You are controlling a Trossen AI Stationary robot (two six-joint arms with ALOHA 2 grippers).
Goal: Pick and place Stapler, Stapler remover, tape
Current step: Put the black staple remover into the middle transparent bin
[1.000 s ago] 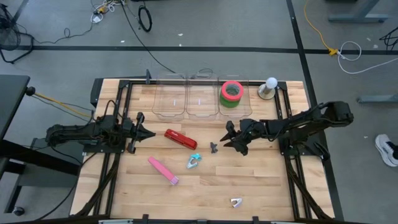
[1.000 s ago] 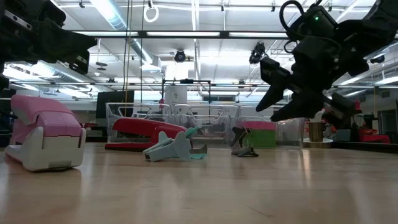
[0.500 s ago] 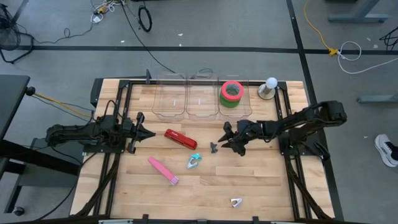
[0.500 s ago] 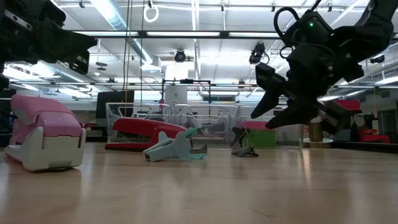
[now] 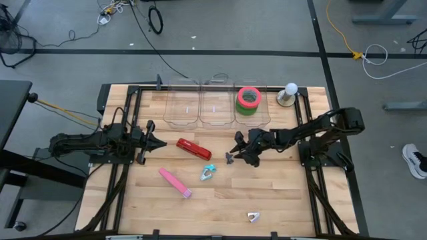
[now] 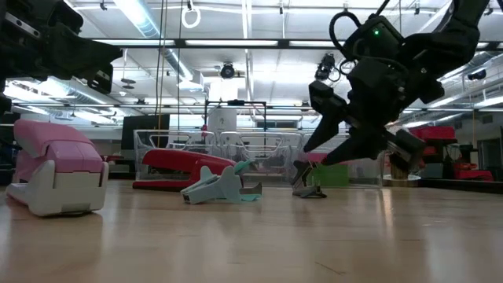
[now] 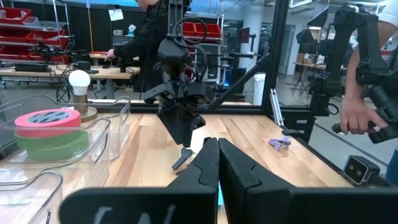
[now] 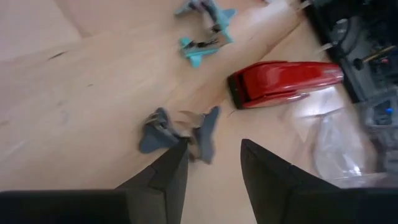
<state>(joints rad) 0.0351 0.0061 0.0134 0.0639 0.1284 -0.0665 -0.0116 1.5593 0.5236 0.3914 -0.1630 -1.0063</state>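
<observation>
Spacing, high view: right gripper (image 5: 237,149), fingers spread, just beside dark staple remover (image 5: 229,158) at mid-table, left arm well apart; right wrist view: staple remover (image 8: 177,132) just ahead of the parted fingers (image 8: 163,178).

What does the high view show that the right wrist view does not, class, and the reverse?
Only the high view shows the pink stapler, the stacked red and green tape rolls in a clear bin, and the waiting left gripper. Only the right wrist view shows the grey staple remover from close up. Both show the red stapler and teal staple remover.
</observation>
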